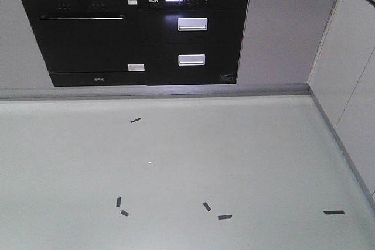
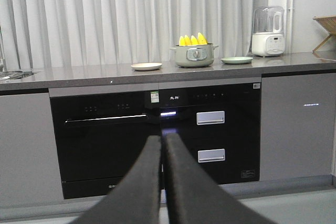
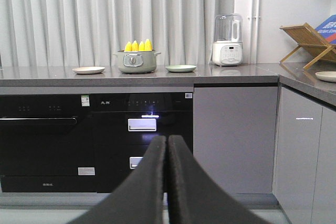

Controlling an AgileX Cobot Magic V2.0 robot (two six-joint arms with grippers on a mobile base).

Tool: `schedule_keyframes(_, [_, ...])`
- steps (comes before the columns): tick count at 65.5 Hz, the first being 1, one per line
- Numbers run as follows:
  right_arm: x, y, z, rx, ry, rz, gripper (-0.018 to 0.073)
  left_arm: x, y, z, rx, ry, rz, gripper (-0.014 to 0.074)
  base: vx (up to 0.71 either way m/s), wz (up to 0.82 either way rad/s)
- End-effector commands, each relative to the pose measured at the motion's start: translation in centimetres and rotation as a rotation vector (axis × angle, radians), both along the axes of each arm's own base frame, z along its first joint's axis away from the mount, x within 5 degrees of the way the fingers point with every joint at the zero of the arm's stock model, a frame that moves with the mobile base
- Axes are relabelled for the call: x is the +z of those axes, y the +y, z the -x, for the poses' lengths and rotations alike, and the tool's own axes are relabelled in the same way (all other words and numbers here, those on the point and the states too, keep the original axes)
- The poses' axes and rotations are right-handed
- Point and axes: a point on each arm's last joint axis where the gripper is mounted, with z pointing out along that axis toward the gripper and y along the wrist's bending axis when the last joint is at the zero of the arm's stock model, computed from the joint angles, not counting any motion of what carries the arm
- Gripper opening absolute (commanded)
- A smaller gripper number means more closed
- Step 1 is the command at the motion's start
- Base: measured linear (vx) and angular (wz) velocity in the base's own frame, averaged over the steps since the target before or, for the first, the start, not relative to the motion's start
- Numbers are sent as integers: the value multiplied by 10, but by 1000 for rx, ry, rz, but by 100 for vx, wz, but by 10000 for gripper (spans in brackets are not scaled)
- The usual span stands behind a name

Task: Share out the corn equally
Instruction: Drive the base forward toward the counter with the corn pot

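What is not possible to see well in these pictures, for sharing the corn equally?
1. Corn: in both wrist views only the tips show; the pot wall hides the rest, so the count is unsure.
2. Countertop: the front-facing view's top edge cuts off its surface; nothing on it shows there.
3. Cream plate at far right: the right wrist view's edge cuts it.
4. Green-white sticker: too small to read in every view.

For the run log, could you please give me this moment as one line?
corn in pot | cream plate bare | green plate bare | left gripper shut | right gripper shut
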Motion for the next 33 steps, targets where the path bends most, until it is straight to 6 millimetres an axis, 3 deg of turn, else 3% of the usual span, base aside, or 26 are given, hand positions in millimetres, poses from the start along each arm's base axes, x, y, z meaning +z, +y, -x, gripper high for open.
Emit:
schedule_keyframes(1, [3,0,0,-7,-57,6,-10,3,0,2,-2,-74,12,-6,0,0])
schedule_keyframes(33, [3,0,0,-7,-57,6,-10,3,0,2,-2,-74,12,-6,0,0])
